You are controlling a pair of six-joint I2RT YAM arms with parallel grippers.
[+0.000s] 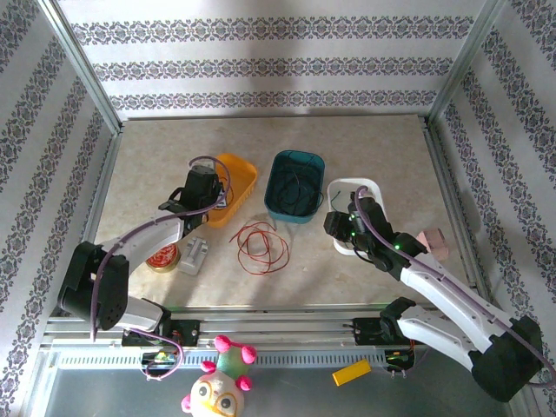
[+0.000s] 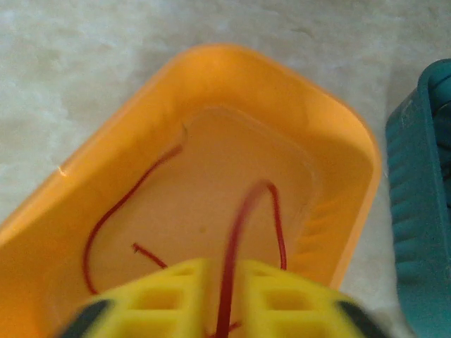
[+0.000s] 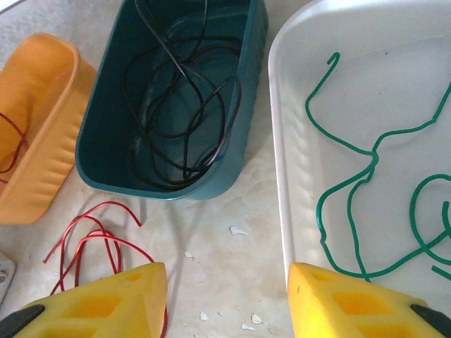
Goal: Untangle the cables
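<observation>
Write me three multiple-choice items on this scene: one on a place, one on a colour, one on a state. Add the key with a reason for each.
1. Where do the black cables lie?
A. in the orange tray
B. in the teal tray
C. on the bare table

2. What colour of cable lies in the white tray?
A. green
B. black
C. red

3. How do the right gripper's fingers stand?
A. shut on a green cable
B. apart, with nothing gripped
C. shut on the teal tray's rim

Key:
1 B, the black loops sit inside the teal walls.
2 A, the green cables curl on its white floor.
3 B, the right wrist view shows bare table between the two yellow fingers.
</observation>
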